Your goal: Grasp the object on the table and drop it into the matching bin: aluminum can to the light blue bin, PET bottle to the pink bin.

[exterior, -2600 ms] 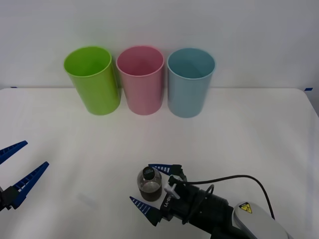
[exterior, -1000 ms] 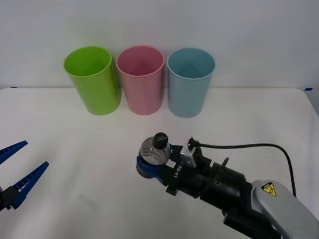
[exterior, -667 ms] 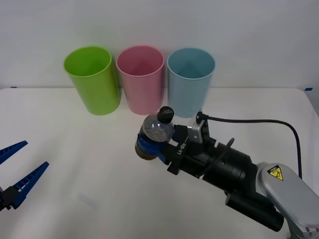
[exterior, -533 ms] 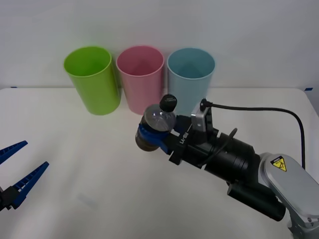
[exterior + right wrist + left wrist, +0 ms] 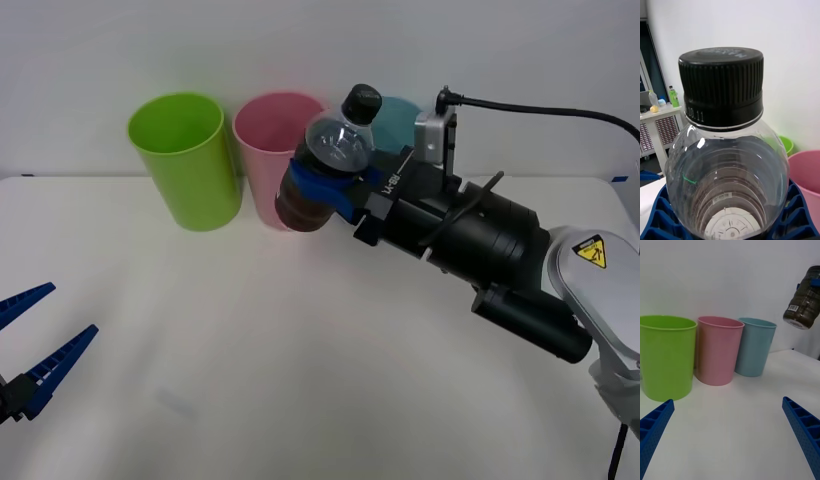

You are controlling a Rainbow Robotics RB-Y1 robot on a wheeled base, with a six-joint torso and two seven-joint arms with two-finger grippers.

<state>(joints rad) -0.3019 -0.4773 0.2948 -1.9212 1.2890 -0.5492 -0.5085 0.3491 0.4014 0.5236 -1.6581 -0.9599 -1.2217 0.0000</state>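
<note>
A: The right gripper (image 5: 335, 190) has its blue fingers (image 5: 795, 213) closed tight round the middle of the bottle (image 5: 325, 165). Cap up and tipped toward the arm, dark bottom hanging below the fingers.

B: And where is the bottle?

A: Well off the table (image 5: 300, 350), up at rim height. From the front it sits over the gap between the pink bin (image 5: 275, 160) and the blue bin (image 5: 395, 112), hiding part of each. Whether it is truly above either opening cannot be told; the left wrist view puts the bottle (image 5: 805, 298) high and to the blue side.

B: So the risk?

A: Letting go too soon or too far toward blue. The bottle would probably drop into the wrong bin, strike a rim, or land on the table. It is round, so it would likely roll. A low pass could also knock a bin over.

B: What is in the bins?

A: Pink, blue and the green bin (image 5: 185, 160) stand upright in a row, close together. What shows of the green and pink insides looks empty; the blue one's is mostly hidden.

B: The other arm?

A: The left gripper (image 5: 30, 345) waits at the table's left edge, fingers spread wide, holding nothing.
</note>
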